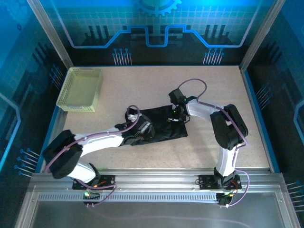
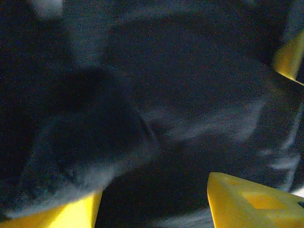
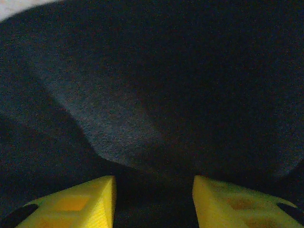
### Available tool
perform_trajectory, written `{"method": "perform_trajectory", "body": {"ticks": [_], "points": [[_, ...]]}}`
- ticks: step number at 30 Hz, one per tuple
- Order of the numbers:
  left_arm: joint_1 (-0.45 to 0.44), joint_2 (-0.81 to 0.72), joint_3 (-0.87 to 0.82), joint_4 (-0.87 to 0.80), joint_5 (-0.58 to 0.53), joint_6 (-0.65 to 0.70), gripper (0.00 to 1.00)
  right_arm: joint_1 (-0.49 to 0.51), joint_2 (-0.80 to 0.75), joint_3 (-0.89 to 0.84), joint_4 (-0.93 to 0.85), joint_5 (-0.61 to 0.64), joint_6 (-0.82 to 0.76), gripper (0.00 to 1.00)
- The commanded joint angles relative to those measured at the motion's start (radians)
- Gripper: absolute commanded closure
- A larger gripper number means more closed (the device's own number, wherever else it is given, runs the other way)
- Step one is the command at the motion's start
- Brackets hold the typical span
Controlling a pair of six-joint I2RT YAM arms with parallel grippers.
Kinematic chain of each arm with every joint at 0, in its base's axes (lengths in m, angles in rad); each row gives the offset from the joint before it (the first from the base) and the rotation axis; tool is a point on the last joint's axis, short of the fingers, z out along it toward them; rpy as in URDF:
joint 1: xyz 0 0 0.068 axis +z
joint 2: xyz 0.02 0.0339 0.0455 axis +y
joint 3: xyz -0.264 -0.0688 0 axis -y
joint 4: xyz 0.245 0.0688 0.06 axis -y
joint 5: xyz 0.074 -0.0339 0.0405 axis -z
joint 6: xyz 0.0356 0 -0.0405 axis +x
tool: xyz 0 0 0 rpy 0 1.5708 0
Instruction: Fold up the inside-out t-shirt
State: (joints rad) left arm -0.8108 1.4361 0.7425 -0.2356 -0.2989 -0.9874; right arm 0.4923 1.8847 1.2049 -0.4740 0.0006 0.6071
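The inside-out t-shirt (image 1: 164,129) lies as a compact black bundle in the middle of the table. My left gripper (image 1: 142,129) is down on its left end and my right gripper (image 1: 176,115) on its upper right part. In the left wrist view the left gripper (image 2: 154,190) has its yellow fingers (image 2: 251,202) apart, with black fabric (image 2: 180,95) between them and a fold draped over the left finger. In the right wrist view the right gripper (image 3: 153,179) also stands open. Dark cloth (image 3: 156,95) lies between and ahead of its fingers (image 3: 80,202).
A pale yellow-green mesh basket (image 1: 80,89) stands at the back left of the table. Bare tabletop (image 1: 218,90) surrounds the shirt. Another yellow finger (image 2: 287,57) shows at the right edge of the left wrist view.
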Motion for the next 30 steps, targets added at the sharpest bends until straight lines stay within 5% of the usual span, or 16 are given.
{"method": "perform_trajectory", "body": {"ticks": [1, 8, 17, 24, 30], "points": [[0.030, -0.102, -0.101, -0.086, -0.078, -0.122, 0.38, -0.023, 0.018, -0.006, -0.068, 0.080, 0.051, 0.52], [0.051, -0.258, -0.053, -0.138, -0.131, -0.050, 0.38, 0.003, -0.125, 0.006, -0.056, 0.040, -0.040, 0.52], [0.146, 0.023, 0.224, -0.007, 0.037, 0.041, 0.36, -0.035, 0.028, 0.257, -0.077, -0.013, -0.141, 0.50], [0.267, 0.254, 0.225, 0.134, 0.173, 0.033, 0.42, -0.094, 0.182, 0.349, -0.063, -0.066, -0.104, 0.51], [0.287, 0.207, 0.044, 0.181, 0.159, -0.012, 0.42, -0.165, 0.179, 0.247, -0.046, -0.026, -0.023, 0.54]]}}
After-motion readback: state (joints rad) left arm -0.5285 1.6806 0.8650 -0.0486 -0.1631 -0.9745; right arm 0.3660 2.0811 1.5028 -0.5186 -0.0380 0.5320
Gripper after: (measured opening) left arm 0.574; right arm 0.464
